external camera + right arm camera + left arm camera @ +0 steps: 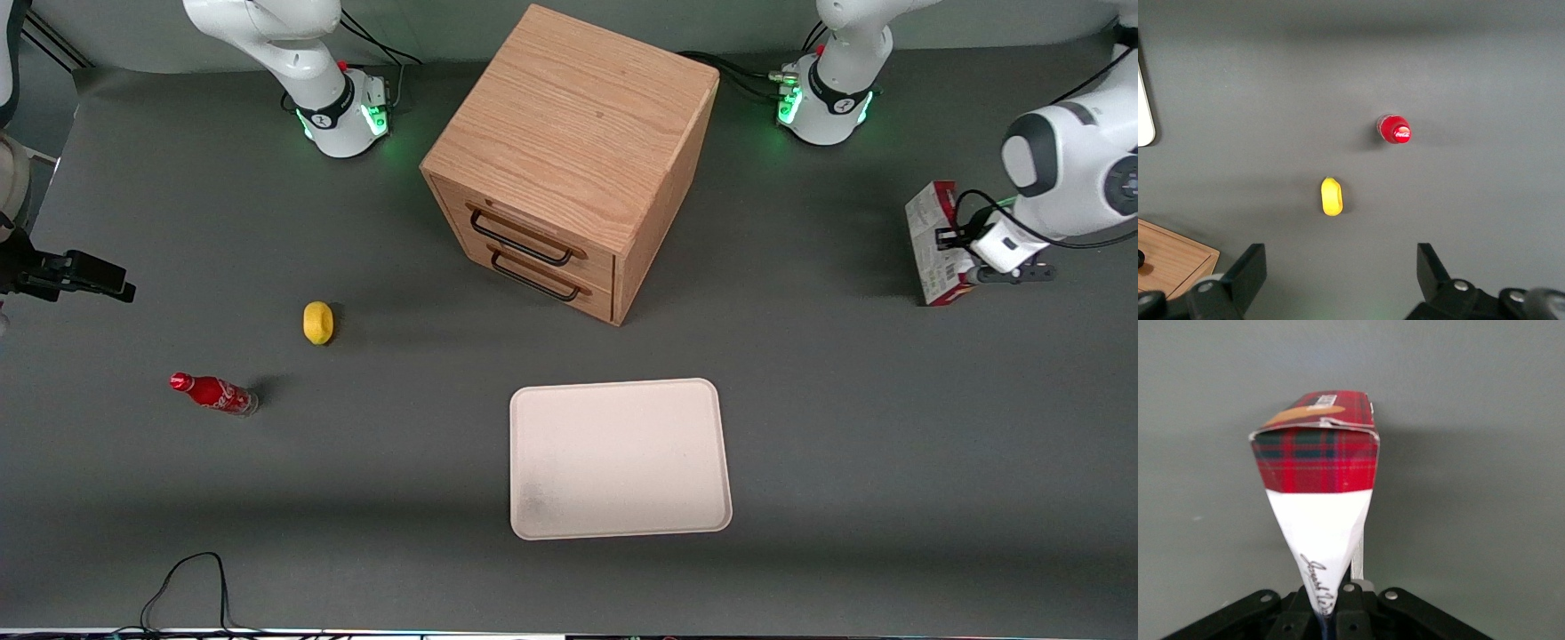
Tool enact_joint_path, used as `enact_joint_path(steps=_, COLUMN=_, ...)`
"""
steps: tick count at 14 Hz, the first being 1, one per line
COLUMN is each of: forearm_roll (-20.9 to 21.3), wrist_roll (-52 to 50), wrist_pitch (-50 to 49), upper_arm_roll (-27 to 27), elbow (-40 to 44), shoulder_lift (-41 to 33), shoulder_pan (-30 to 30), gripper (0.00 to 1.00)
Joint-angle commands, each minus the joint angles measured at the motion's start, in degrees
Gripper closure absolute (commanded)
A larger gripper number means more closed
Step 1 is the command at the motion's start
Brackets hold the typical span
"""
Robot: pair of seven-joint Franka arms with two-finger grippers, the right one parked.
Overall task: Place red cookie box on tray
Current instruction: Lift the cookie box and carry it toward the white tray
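gripper [1331,603] pinching red cookie box [932,242], upright

A matte dark-grey worktop [845,427] fills the scene under even, soft light, carrying an oak-grained wooden drawer cabinet [569,133] with two dark wire handles on its drawer fronts, while a loose black cable [191,582] loops along the worktop's edge nearest the front camera.

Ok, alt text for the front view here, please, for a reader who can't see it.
The gripper, at the working arm's end of the table, is shut on the red cookie box, held on edge. The empty tray lies nearer the camera than a wooden drawer cabinet; a lemon and red bottle sit toward the parked arm's end.
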Motion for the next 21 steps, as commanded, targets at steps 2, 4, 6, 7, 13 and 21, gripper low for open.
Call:
enact_joint_path(steps=2, forearm_roll=0.85, wrist_roll=0.20, wrist_pitch=-18.36, upper_arm_roll=-1.37, elbow=14.52, shoulder_lift=-3.28, shoulder_pan=-0.71, gripper=1.00)
enact_joint_path(steps=4, forearm_roll=1.64, wrist_roll=0.20, wrist_pitch=-28.21, upper_arm_roll=-2.51, elbow=23.75, shoulder_lift=-3.02, shoulder_pan=-0.89, gripper=1.00)
enact_joint_path(steps=6, forearm_roll=1.73, wrist_roll=0.20, wrist_pitch=-35.60, upper_arm_roll=-3.75, elbow=31.40, shoulder_lift=-2.84, shoulder_pan=-0.98, gripper=1.00)
enact_joint_path(steps=7, forearm_roll=1.73, wrist_roll=0.20, wrist_pitch=-38.51, upper_arm_roll=-3.75, elbow=34.83, shoulder_lift=-2.49, shoulder_pan=-1.15, gripper=1.00)
enact_joint_path(steps=13, forearm_roll=1.47, wrist_roll=-0.06, wrist_pitch=-50.75, upper_arm_roll=-4.19, elbow=53.92, shoulder_lift=5.94, shoulder_pan=-3.35, gripper=1.00)
enact_joint_path(steps=21, forearm_roll=-5.37, wrist_roll=-22.17, wrist_pitch=-49.00, upper_arm_roll=-5.07, elbow=59.88, shoulder_lift=14.71, shoulder_pan=-19.75, gripper=1.00)
